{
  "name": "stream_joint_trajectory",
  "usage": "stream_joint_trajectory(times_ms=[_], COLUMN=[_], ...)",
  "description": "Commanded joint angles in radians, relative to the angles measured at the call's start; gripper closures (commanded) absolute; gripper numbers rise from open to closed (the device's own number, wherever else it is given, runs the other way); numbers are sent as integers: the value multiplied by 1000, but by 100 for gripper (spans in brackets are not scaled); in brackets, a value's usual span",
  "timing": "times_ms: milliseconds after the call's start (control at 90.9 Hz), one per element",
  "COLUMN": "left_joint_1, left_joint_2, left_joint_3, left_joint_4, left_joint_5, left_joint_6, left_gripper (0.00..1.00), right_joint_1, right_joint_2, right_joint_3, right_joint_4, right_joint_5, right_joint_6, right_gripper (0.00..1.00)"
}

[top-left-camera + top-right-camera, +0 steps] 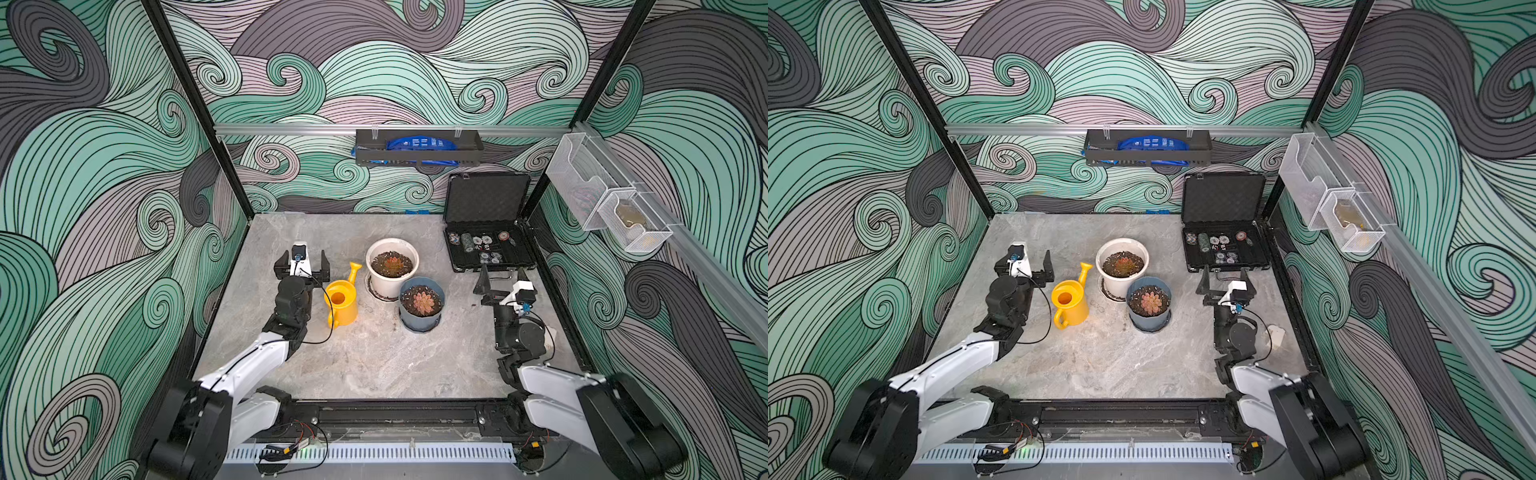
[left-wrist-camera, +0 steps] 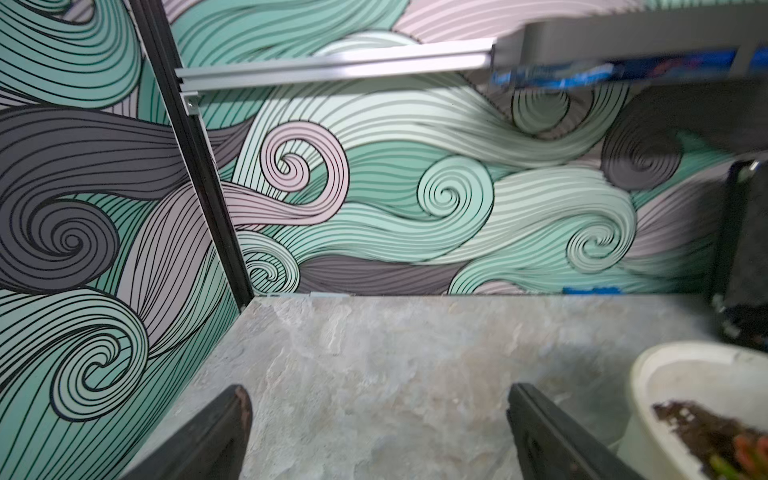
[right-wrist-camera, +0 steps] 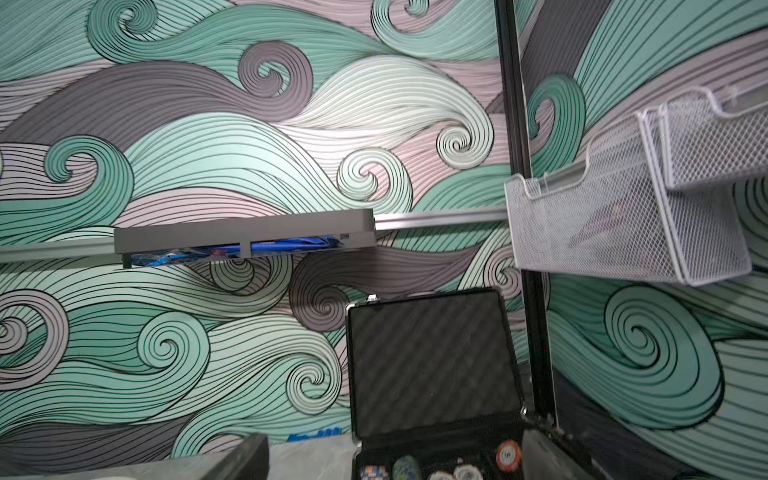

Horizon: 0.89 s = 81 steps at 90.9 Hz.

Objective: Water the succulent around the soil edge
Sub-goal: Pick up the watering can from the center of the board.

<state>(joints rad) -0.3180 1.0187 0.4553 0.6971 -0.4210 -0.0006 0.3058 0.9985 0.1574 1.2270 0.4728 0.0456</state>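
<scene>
Both grippers, left gripper (image 1: 302, 266) and right gripper (image 1: 502, 279), agape and empty; risks grabbing yellow plastic watering can (image 1: 342, 302) clumsily, splashing pale pink succulent (image 1: 422, 302) rather than soil edge (image 1: 409, 293).

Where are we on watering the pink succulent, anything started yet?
Nothing looks done: the yellow watering can stands upright on the table, ungripped. Both the left end effector and right end effector are open and empty. Left: grasp the can, pour around the soil edge of the succulent.
</scene>
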Motion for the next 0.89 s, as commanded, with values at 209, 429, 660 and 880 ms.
stream_joint_trajectory(times_ms=[209, 429, 660, 880], left_joint_1=[-64, -126, -234, -328], left_joint_2=[-77, -33, 14, 5], left_joint_3=[199, 268, 380, 545], left_joint_4=[-427, -527, -614, -925], left_joint_5=[76, 139, 344, 465], left_joint_6=[-411, -481, -331, -317], left_gripper=[1, 1, 1, 1], right_joint_1=[-296, -295, -54, 214], right_joint_2=[-175, -119, -19, 224], right_joint_3=[255, 348, 575, 887], right_joint_4=[-987, -1136, -1289, -1520], right_joint_5=[-207, -275, -223, -155], right_joint_6=[682, 651, 531, 430], right_gripper=[1, 1, 4, 5])
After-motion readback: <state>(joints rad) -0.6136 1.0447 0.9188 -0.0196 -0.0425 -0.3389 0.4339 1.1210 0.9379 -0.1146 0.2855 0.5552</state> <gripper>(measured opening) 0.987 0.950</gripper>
